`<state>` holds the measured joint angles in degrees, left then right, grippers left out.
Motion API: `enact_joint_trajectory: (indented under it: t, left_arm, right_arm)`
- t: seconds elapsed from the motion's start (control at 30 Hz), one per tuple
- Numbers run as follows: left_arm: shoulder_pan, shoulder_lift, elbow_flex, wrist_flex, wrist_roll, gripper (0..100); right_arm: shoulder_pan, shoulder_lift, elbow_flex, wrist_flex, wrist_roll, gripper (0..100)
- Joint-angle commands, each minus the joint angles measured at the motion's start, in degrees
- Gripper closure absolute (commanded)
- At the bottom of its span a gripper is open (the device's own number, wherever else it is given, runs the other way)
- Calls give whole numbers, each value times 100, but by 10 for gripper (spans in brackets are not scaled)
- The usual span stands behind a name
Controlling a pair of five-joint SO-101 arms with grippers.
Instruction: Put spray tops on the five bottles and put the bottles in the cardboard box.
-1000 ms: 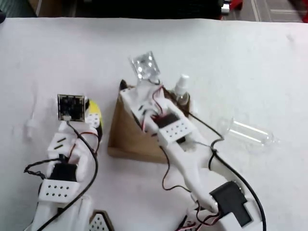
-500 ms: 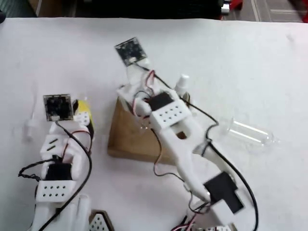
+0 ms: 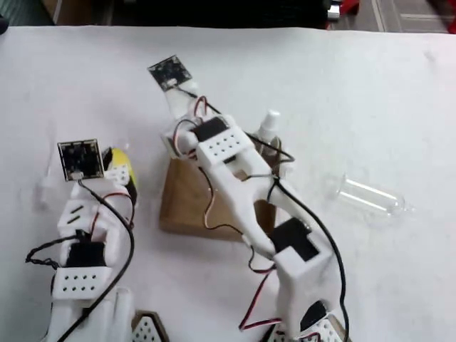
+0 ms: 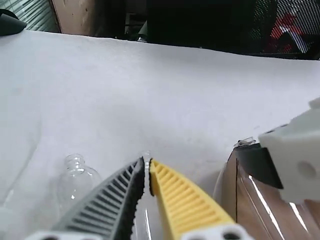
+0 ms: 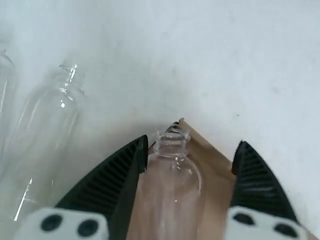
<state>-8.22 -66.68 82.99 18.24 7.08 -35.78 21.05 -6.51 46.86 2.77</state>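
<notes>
The cardboard box (image 3: 182, 203) lies mid-table under the right arm. In it are a bottle with a white spray top (image 3: 269, 127) and a clear topless bottle (image 5: 172, 162). My right gripper (image 5: 192, 146) is open, its black fingers (image 5: 125, 175) on either side of that topless bottle's neck. Two more clear bottles (image 5: 47, 125) lie on the cloth beyond the box. My left gripper (image 4: 146, 170) is left of the box (image 4: 245, 195), its grey and yellow fingers pressed together. Another topless bottle (image 4: 75, 176) sits just beside it.
Another clear bottle (image 3: 374, 197) lies on its side to the right of the box. A white cloth (image 3: 356, 85) covers the table, with free room at the back and far right. The right arm's white body (image 4: 295, 155) looms beside the box.
The right arm's wrist has swung left and toward the back over the box. The left arm has shifted slightly to the left.
</notes>
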Motion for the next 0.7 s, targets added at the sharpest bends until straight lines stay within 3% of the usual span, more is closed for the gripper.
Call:
enact_joint_trajectory:
  t: [0.0,0.13,0.27,0.67]
  left_arm:
    - [-13,-145,-237,-167,70,973]
    - [-4,-145,-237,-167,62,973]
    - [-4,-145,-237,-167,62,973]
    - [-4,-145,-237,-167,62,973]
  right_arm:
    - [-48,48,-448,31,88,813]
    - [-13,145,-457,13,88,864]
    - [-13,154,-475,-13,88,983]
    - [189,-338,-554,31,88,981]
